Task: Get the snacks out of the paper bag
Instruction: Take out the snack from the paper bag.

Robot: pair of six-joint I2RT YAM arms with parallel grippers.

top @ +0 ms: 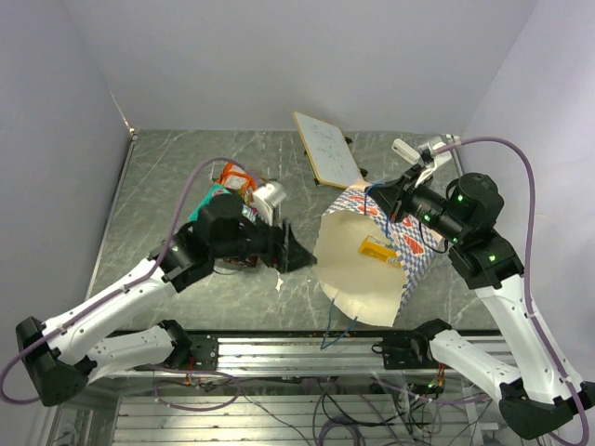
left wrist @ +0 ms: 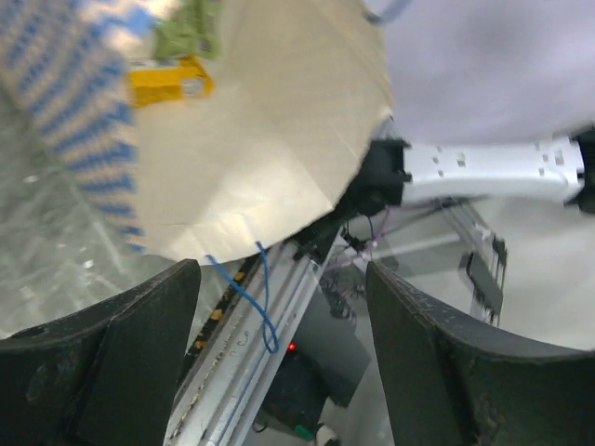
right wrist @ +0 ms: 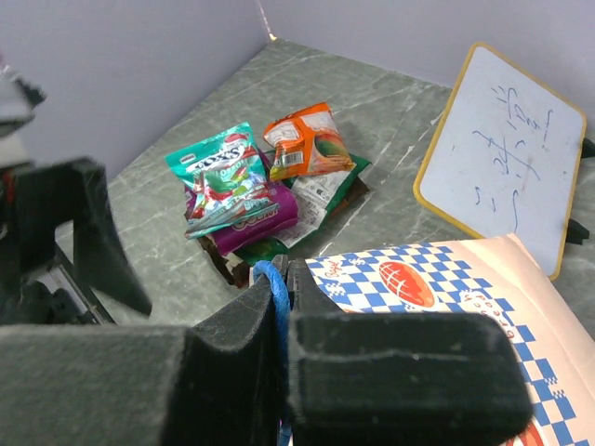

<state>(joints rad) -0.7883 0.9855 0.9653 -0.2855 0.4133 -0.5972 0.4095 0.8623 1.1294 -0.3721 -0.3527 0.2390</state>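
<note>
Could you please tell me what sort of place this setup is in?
Most likely a robotics lab cell: two robot arms bolted to a metal rail, plain pale walls boxing in a grey marbled table, and loose cables under the near edge.

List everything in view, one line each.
paper bag: one, blue-and-white checkered, cream inside, on its side, table's right
snacks in bag: two visible, yellow and green
snacks outside: at least four, teal, orange, magenta, green, piled left
board: one, white, yellow-edged, behind bag
cord handle: blue, one pinched, another at bag's near rim
table: grey marbled
left claw: black, open, facing bag's mouth
right claw: black, shut on cord handle
</note>
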